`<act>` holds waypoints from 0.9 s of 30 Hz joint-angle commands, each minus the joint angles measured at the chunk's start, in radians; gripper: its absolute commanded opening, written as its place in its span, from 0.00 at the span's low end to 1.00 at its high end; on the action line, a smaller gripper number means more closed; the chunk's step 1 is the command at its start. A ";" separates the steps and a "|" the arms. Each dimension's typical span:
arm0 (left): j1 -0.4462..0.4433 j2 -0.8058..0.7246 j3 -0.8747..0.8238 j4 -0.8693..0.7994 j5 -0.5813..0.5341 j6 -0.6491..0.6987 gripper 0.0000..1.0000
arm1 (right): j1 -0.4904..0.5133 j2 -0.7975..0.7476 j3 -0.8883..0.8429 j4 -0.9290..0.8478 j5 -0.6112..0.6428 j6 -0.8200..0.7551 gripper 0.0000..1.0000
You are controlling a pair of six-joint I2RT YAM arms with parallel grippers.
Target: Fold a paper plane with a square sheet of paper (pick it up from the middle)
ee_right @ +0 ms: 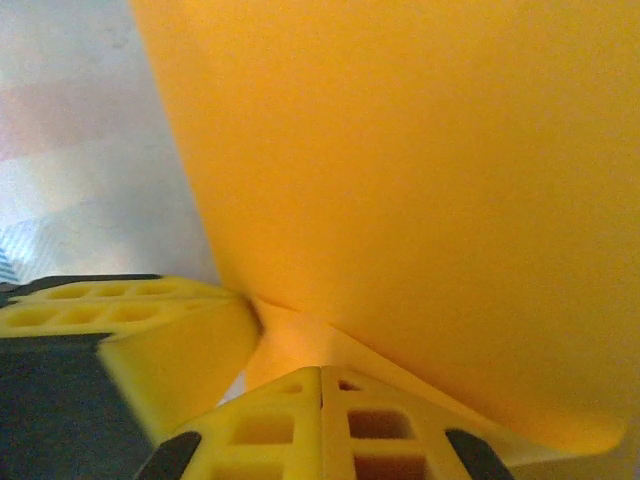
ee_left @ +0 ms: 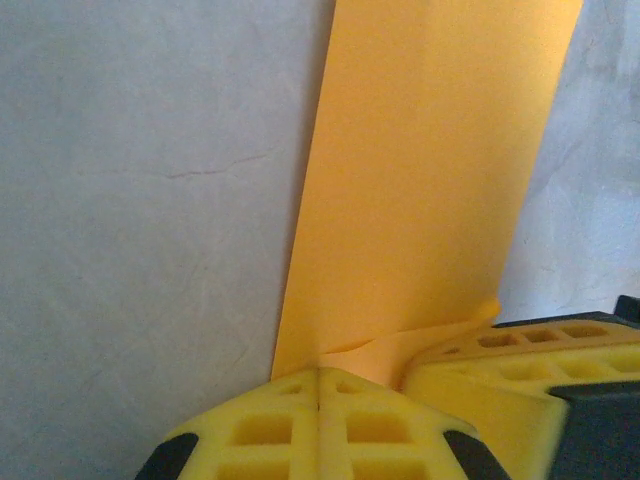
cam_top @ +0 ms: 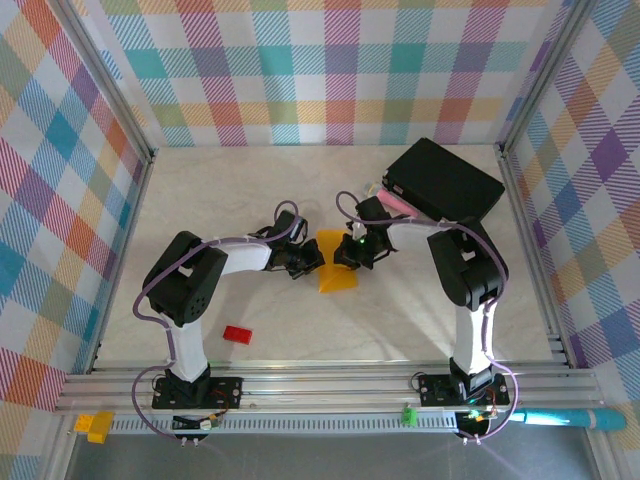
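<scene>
Mid-fold, we think. Left fingers [ee_left: 255, 430] are fully closed and look pinched on the near edge of the orange sheet [cam_top: 335, 274]. Right fingers [ee_right: 265, 432] are closed too, nipping the same sheet from the opposite side. The sheet sits mid-table [cam_top: 250, 200] between both arms, looks folded to a narrow strip, small flap lifting at the tips. Next we need that flap laid flat on its line and pressed, with no opposing pull that could tear it.

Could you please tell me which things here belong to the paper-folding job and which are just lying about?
Job: paper, left claw and right claw, both pinching it.
Lying about: red block, black box, pink stick.
</scene>
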 commanded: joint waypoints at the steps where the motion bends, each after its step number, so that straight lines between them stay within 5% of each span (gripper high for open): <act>1: -0.006 0.044 0.004 -0.111 -0.041 0.018 0.00 | -0.009 0.027 -0.030 -0.020 0.025 -0.023 0.03; 27: -0.101 -0.104 -0.078 0.008 0.028 -0.086 0.03 | -0.009 0.078 -0.076 -0.038 0.098 0.016 0.02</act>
